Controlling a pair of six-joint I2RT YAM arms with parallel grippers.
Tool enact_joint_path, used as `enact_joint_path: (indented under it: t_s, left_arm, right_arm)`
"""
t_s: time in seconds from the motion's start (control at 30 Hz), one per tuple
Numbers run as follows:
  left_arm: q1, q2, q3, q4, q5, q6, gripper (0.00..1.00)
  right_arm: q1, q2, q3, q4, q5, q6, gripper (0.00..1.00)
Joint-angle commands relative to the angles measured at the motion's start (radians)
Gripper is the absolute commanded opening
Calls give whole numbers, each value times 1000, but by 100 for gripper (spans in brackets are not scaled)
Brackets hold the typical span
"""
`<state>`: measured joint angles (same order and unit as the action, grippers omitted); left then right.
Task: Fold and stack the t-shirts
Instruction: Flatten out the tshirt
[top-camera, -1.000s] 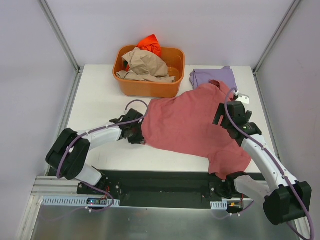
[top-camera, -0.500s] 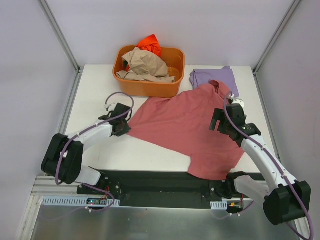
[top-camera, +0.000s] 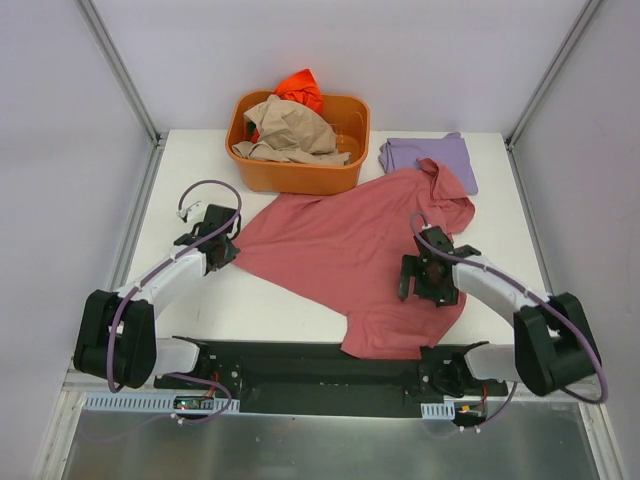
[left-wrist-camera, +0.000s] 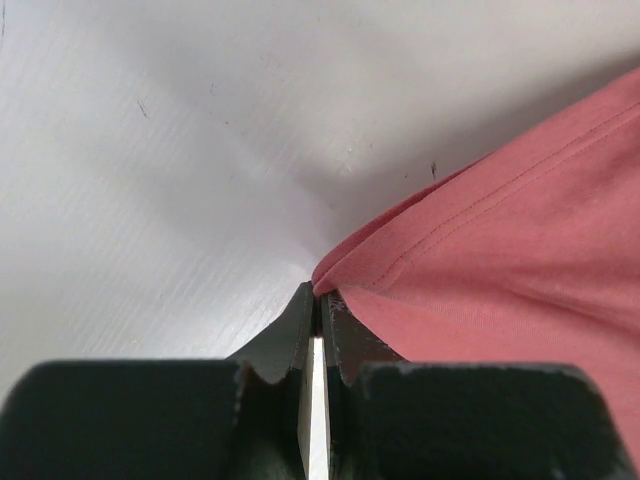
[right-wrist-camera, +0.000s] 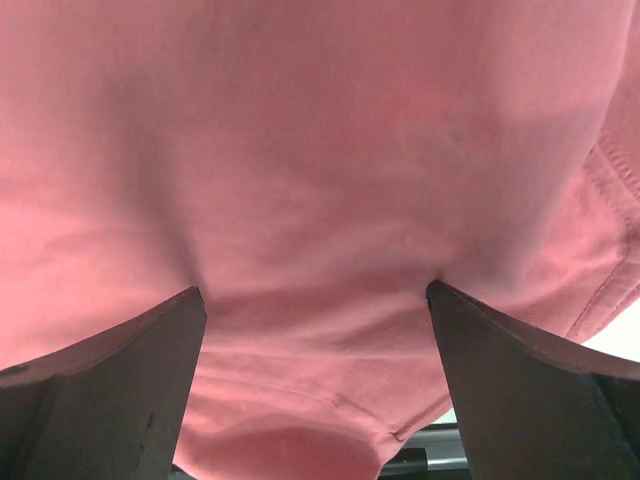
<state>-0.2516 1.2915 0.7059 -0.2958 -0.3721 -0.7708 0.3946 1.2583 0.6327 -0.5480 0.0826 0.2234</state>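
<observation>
A dusty rose-red t-shirt (top-camera: 350, 245) lies spread across the middle of the white table (top-camera: 190, 180), one end hanging over the near edge. My left gripper (top-camera: 232, 250) is shut on the shirt's left hem corner (left-wrist-camera: 335, 272). My right gripper (top-camera: 420, 283) is open, its fingers pressed down on the shirt's right part (right-wrist-camera: 320, 180). A lavender purple t-shirt (top-camera: 425, 155) lies folded at the back right, partly under the rose-red one. A tan t-shirt (top-camera: 290, 130) and a bright orange t-shirt (top-camera: 300, 90) sit in the tub.
A rigid orange plastic tub (top-camera: 300, 170) stands at the back centre, touching the rose-red shirt's far edge. Black base rail (top-camera: 290, 365) runs along the near edge. Grey walls and metal posts enclose the table.
My left gripper pulled the shirt's corner left and back, stretching the shirt out. My right gripper moved left and nearer over the shirt. The shirt lies flatter and wider.
</observation>
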Motion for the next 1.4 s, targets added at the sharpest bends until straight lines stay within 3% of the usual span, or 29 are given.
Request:
enact_joint_path:
  t_s: [0.0, 0.23, 0.4, 0.57, 0.77, 0.9, 1.0, 1.2, 1.37]
  left_arm:
    - [2, -40, -22, -2, 1, -5, 0]
    - [2, -34, -33, 58, 76, 1, 0]
    - [2, -26, -25, 78, 104, -8, 0]
    - [2, -43, -42, 96, 110, -22, 0]
    - [2, -64, -59, 107, 107, -25, 0]
    - [2, -78, -63, 110, 113, -30, 0]
    - [2, -84, -69, 110, 116, -33, 0]
    - [2, -90, -75, 110, 117, -30, 0]
    - [2, -87, -79, 109, 124, -30, 0]
  right_arm:
    - [-25, 168, 117, 92, 72, -15, 96]
    - [-115, 481, 431, 141, 120, -125, 96]
    - [-137, 534, 630, 141, 82, -216, 96]
    - [-103, 347, 521, 71, 150, -246, 96]
    - [53, 100, 319, -199, 232, -98, 98]
    - [203, -29, 230, -329, 217, -24, 98]
    - [246, -100, 158, -357, 134, 37, 99]
    - [279, -160, 16, -247, 11, 113, 84]
    - [277, -120, -4, -204, 71, 142, 66]
